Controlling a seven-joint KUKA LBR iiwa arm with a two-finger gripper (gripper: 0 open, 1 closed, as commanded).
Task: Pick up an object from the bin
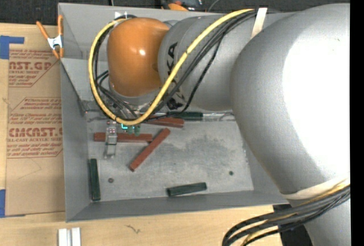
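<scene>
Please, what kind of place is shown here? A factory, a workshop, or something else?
Most likely a robotics test bench in a lab. A large grey robot arm with bundled cables reaches into a grey metal bin, which holds a few brown sticks and dark green sticks.

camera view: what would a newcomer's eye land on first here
The big grey arm with its orange cover spreads over the upper right of the bin. Its gripper is down at crossed reddish-brown sticks, left of centre. Two dark green sticks lie near the front wall.
</scene>
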